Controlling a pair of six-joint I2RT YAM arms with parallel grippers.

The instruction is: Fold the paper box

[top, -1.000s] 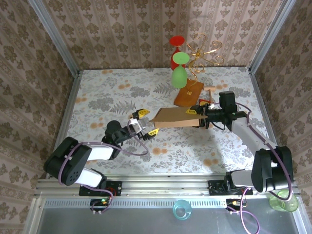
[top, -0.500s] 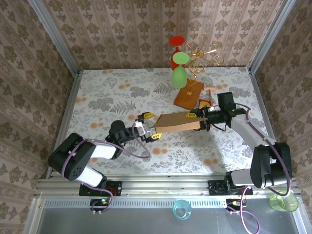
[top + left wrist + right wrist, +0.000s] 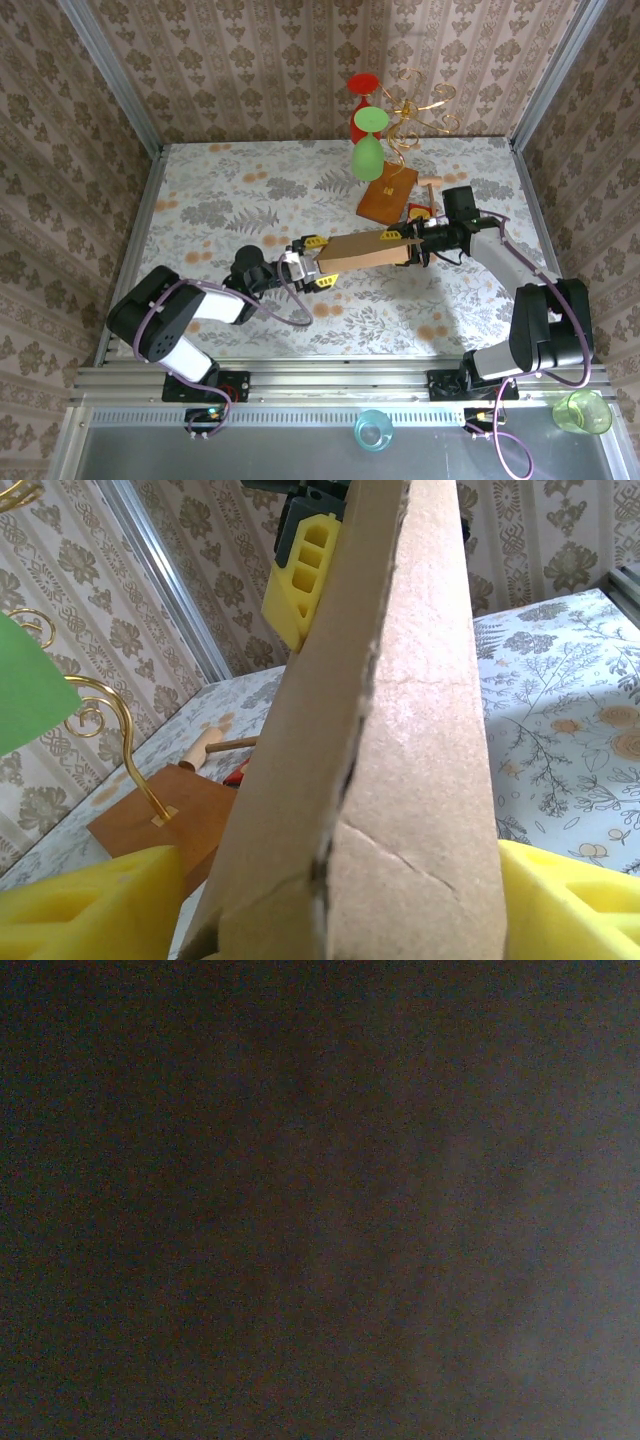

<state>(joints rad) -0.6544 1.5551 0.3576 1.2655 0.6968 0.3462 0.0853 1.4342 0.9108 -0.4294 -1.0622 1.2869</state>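
The paper box (image 3: 362, 250) sits mid-frame in top view, long axis L–R, looks raised off the surface (image 3: 220, 200), betw. both pincers. R pincer (image 3: 406, 243) grips its R end. R arm runs up from lower R, bends at the elbow, forearm pointing L. L pincer (image 3: 318, 262) straddles the box's L end, with yellow pads (image 3: 90, 905) either side of the cardboard in wrist view; clamped or not, can't tell. L arm lies low, stretched from lower L toward centre. Wooden block (image 3: 387, 195) just above box's R end.
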